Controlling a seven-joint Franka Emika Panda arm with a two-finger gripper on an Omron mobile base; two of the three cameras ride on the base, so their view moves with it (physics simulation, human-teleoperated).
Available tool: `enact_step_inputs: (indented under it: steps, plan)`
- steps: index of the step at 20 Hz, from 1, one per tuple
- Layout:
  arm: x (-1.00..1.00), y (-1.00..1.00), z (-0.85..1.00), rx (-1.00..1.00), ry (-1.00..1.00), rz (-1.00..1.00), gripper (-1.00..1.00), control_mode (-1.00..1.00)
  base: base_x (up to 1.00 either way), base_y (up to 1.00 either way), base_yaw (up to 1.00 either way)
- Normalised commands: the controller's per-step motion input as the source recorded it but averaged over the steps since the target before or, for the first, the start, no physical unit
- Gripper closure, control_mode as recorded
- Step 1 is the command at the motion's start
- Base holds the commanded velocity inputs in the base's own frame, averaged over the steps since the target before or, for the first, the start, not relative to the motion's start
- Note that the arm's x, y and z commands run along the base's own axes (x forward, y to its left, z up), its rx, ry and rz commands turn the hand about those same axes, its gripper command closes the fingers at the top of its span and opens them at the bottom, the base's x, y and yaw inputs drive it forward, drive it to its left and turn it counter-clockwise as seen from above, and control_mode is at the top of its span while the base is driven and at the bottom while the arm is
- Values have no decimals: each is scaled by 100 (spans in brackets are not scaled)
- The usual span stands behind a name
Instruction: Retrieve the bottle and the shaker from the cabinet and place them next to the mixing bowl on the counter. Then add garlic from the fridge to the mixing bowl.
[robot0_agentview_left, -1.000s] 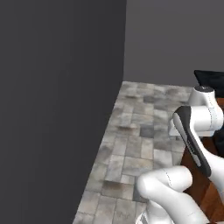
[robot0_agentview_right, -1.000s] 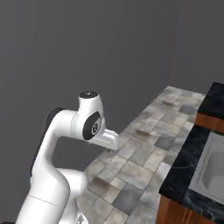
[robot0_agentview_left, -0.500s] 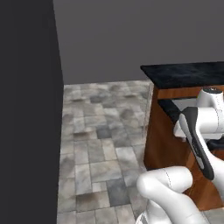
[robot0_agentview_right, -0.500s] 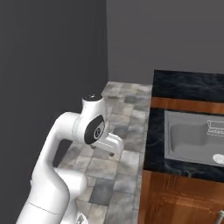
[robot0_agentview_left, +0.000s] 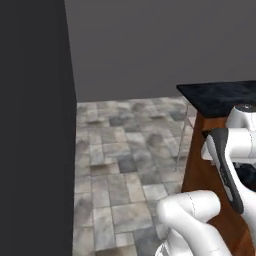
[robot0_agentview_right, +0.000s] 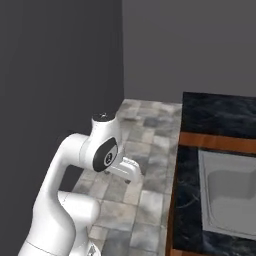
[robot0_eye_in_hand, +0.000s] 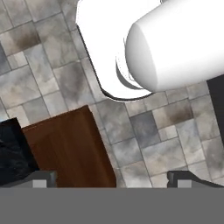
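Pincer (robot0_eye_in_hand: 112, 179) spread wide, holding nothing, pointed down at the tiled floor (robot0_eye_in_hand: 148, 131) with a brown cabinet side (robot0_eye_in_hand: 65, 148) and a sliver of dark worktop at the left of the hand view.

Going left to right in the left base view: tall dark panel (robot0_agentview_left: 32, 125) on the left, possibly the fridge or a cabinet front, cannot tell which; open tiled floor in the middle; black worktop (robot0_agentview_left: 220, 97) on brown cabinets at the right. From the right base view, a sink (robot0_agentview_right: 230, 192) sunk into that worktop.

Bottle, shaker, mixing bowl and garlic not to be found from here; by the task, the first two sit in a cabinet.

Judged as a driving step, with no reaching called for yet. Best done by keeping the arm tucked close over the base, clear of the worktop corner on the right and the dark panel on the left, and leaving the fingers parted for the first grasp.
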Motion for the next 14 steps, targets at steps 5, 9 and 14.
enact_step_inputs:
  steps: [5,9,14]
  plan:
    - [0,0,0,0,0,0,-100,100,89,18,2]
    - [0,0,0,0,0,0,-100,100,91,46,0]
    - [0,0,0,0,0,0,-100,100,99,20,0]
